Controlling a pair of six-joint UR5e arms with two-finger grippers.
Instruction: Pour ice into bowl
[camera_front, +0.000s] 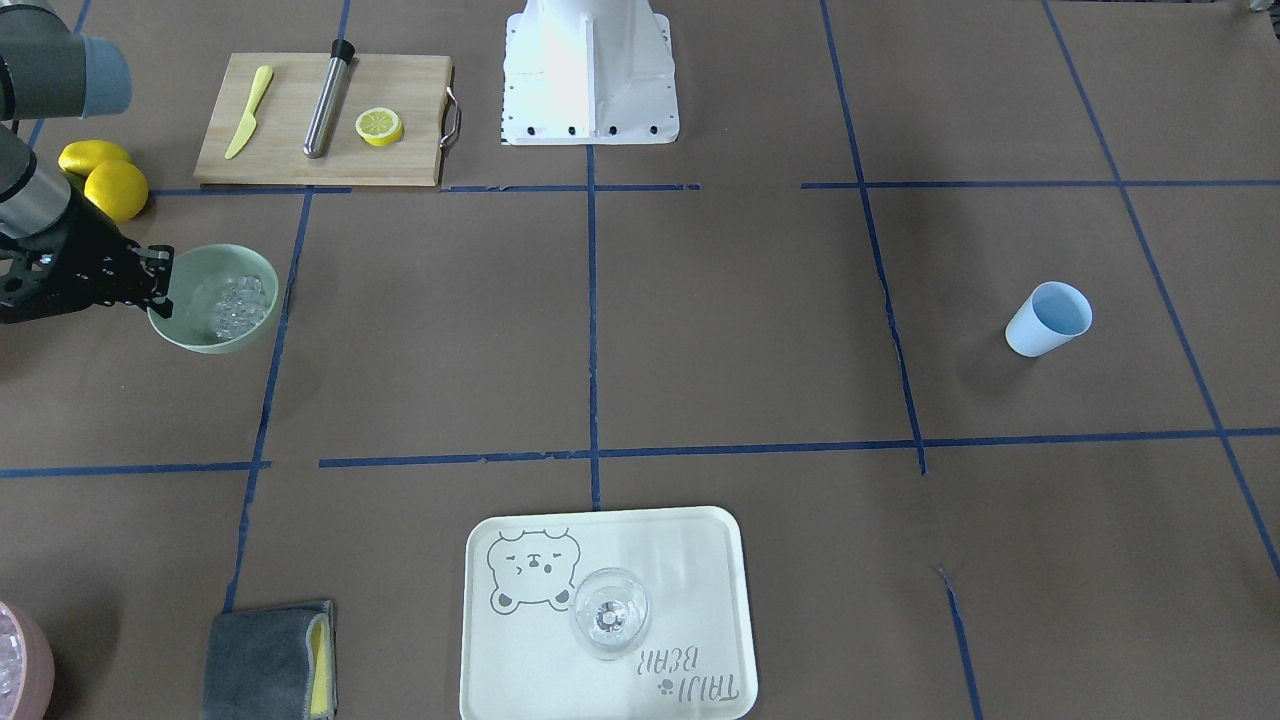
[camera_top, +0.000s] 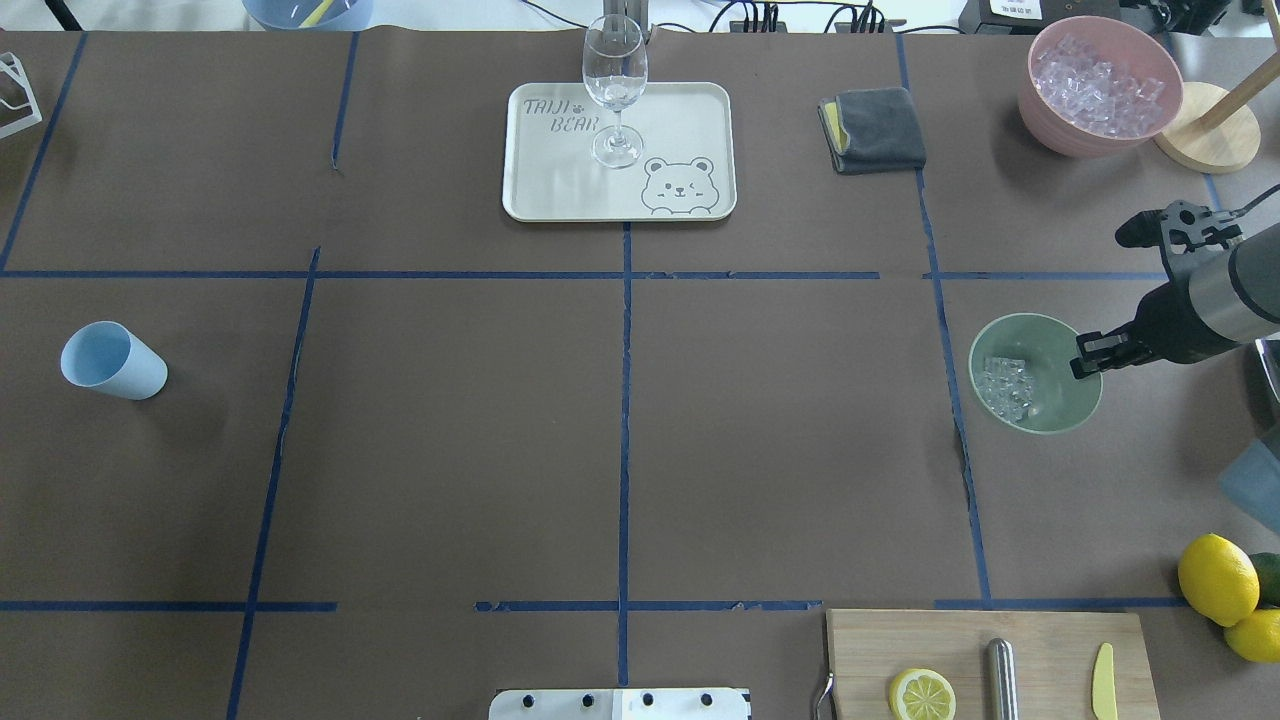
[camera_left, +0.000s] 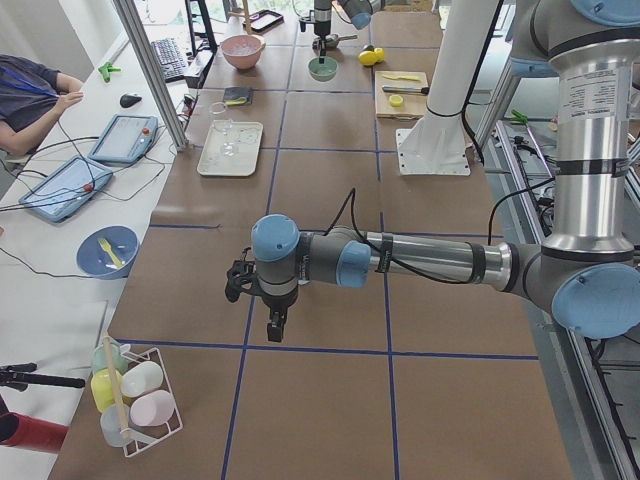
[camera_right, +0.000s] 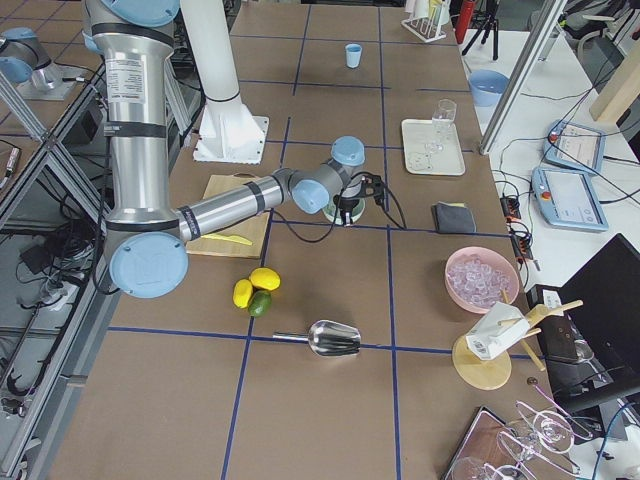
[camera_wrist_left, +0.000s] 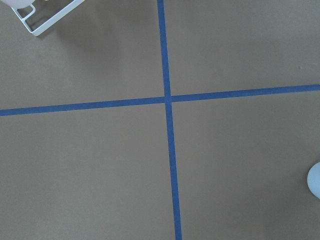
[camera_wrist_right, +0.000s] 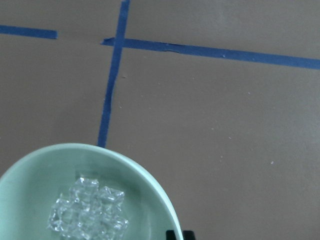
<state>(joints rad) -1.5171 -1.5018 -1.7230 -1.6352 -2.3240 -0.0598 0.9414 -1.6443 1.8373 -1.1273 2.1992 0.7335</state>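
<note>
Ice (camera_top: 1005, 388) piled in bowl (camera_top: 1052, 412); right gripper (camera_top: 1086, 358) at bowl rim.

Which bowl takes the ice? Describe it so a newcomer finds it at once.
In the overhead view, start at the wooden cutting board at bottom right and go up past the blue tape line. There sits the bowl, with the right gripper at its rim. It is pale mint green with a little ice inside, unlike the pink container farther up, which is full of ice.
</note>
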